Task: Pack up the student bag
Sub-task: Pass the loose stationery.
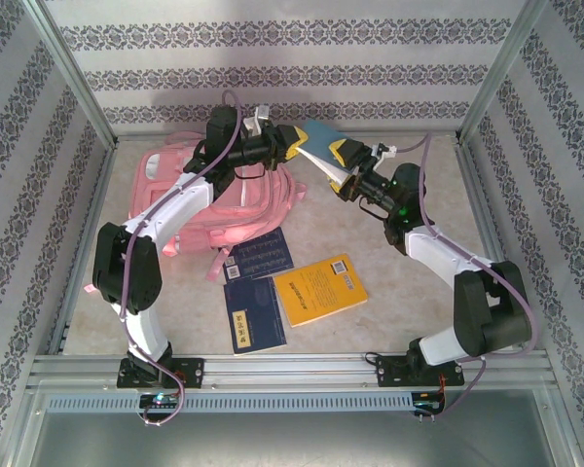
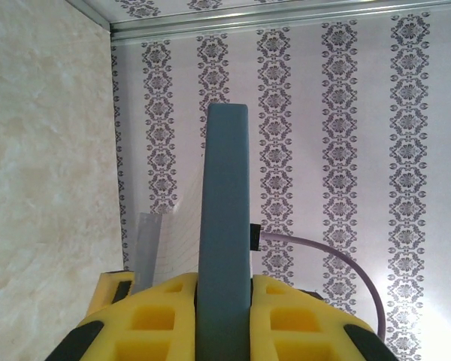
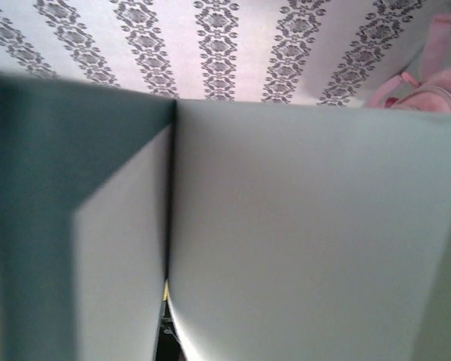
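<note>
Right wrist: teal book [image 3: 286,226], blurry, cropped.

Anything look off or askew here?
Nothing damaged or spilled. One grey-blue book hangs mid-air, clamped by the left hand, right hand at its other edge; three books lie loose beside the student bag.
</note>
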Controlling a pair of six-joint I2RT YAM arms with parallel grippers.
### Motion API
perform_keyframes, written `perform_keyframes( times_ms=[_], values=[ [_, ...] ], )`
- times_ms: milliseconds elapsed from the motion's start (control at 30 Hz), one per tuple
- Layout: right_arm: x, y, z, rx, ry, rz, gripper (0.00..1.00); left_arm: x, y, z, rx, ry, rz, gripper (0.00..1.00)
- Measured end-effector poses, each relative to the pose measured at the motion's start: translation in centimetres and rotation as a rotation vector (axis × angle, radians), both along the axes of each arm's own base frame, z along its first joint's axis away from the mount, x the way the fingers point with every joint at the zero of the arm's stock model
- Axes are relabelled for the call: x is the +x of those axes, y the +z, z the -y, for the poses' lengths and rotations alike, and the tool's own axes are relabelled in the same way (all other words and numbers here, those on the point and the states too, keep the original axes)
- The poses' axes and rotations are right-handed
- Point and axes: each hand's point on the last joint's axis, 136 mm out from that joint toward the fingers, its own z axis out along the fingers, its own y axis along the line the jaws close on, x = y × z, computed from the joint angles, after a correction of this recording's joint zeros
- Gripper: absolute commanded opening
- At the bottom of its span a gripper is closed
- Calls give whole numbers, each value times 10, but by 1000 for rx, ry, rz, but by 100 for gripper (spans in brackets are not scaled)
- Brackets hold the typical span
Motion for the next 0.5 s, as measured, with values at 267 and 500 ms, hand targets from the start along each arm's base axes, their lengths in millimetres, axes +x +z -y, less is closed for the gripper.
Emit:
perform_keyframes(
  times_ms=[267,500],
  values=[
    [-6,13,21,11,-51,31,72,0,-9,-1,31,2,19,0],
    [-13,19,32,-14,-75,40,64,-2,-14,-2,41,2,13,0]
  ],
)
